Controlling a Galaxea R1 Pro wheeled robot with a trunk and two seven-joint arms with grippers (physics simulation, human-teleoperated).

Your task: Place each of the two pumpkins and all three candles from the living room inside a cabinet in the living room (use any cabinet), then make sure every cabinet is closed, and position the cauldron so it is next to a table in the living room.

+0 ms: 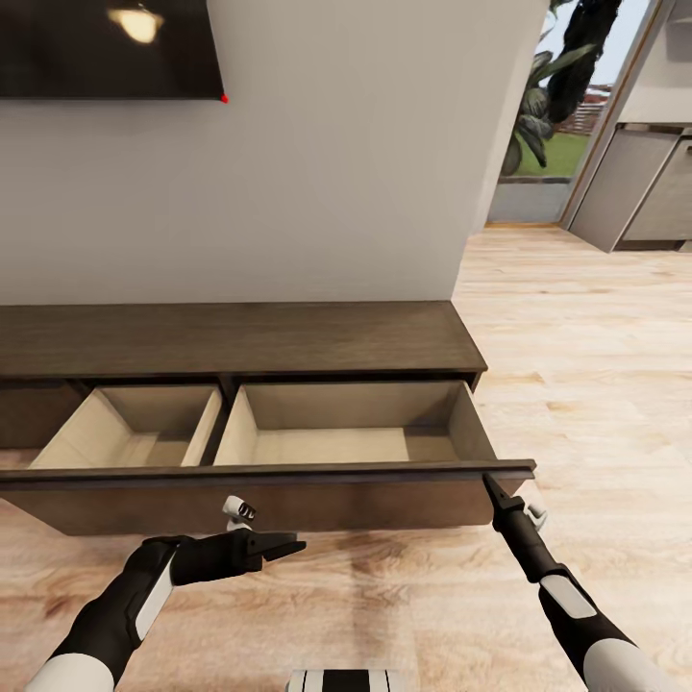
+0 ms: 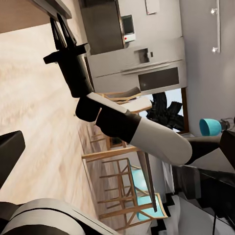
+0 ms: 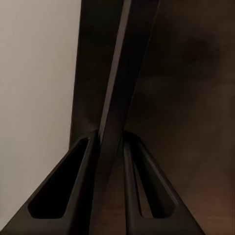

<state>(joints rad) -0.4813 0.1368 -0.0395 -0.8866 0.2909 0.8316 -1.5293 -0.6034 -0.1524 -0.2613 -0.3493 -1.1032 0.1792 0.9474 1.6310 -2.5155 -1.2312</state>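
The long dark brown cabinet (image 1: 240, 338) stands against the white wall. Its wide drawer front (image 1: 288, 498) is pulled out, showing two pale beige compartments (image 1: 346, 428) with nothing inside. My right gripper (image 1: 492, 483) is shut on the right end of that drawer front; in the right wrist view the dark board (image 3: 115, 98) runs between the fingers (image 3: 63, 191). The same gripper (image 2: 61, 29) appears in the left wrist view at the board's edge. My left gripper (image 1: 285, 548) hovers open in front of the drawer's middle, holding nothing. The pumpkins, candles and cauldron are out of view.
A dark wall screen (image 1: 106, 48) hangs above the cabinet. Pale wooden floor (image 1: 577, 336) stretches to the right towards a doorway with a plant (image 1: 553, 96) and grey kitchen units (image 1: 644, 192). Wooden chairs (image 2: 122, 191) stand further off to my right.
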